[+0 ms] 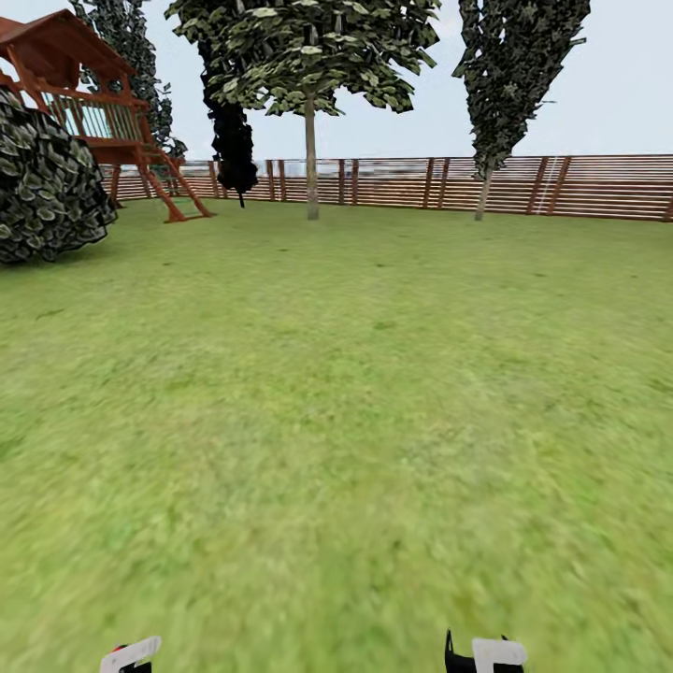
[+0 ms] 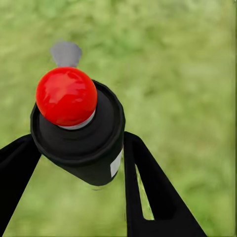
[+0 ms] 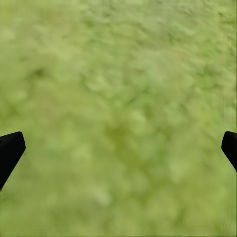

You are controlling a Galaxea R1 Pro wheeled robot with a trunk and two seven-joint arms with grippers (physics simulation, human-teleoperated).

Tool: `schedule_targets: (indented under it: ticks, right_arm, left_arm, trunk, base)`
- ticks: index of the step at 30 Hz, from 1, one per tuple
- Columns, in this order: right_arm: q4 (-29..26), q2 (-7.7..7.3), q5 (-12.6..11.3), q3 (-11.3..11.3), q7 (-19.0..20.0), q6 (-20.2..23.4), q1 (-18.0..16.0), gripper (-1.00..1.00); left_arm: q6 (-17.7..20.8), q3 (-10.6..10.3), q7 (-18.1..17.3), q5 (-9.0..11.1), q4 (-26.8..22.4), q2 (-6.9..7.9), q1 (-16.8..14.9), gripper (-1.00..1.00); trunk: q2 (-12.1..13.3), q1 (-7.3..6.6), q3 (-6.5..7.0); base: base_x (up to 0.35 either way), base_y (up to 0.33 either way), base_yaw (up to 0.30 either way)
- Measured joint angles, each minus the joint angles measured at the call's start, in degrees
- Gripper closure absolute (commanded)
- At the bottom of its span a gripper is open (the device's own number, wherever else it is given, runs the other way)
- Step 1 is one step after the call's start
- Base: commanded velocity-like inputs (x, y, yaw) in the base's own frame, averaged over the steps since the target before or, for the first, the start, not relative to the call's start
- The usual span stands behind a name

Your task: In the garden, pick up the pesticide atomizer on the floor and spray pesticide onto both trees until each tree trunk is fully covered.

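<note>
The pesticide atomizer (image 2: pixel 79 143), a dark bottle with a round red top (image 2: pixel 66 96), sits between the black fingers of my left gripper (image 2: pixel 81 165), which is shut on it. In the head view the left gripper (image 1: pixel 129 656) shows at the bottom edge, with a speck of red beside it. My right gripper (image 3: pixel 119 150) hangs open over bare grass, its fingertips far apart; its wrist (image 1: pixel 486 654) is at the bottom right. One tree with a pale straight trunk (image 1: pixel 311 164) and green leaves stands far ahead by the fence.
A wide lawn (image 1: pixel 355 393) stretches ahead to a brown slat fence (image 1: pixel 579 187). A wooden play tower (image 1: pixel 93 103) and a large dark bush (image 1: pixel 47 192) stand at the far left. Dark narrow trees (image 1: pixel 232 140) (image 1: pixel 509 84) flank the pale-trunked one.
</note>
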Motion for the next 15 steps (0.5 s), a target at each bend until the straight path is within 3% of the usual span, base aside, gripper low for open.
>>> schedule_targets:
  ticks: [15]
  right_arm:
    - [0.0, 0.0, 0.0, 0.0, 0.0, 0.0, 0.0, -1.0]
  left_arm:
    - [0.0, 0.0, 0.0, 0.0, 0.0, 0.0, 0.0, 1.0]
  trunk:
    - [0.0, 0.0, 0.0]
  base:
    - [0.338, 0.0, 0.0]
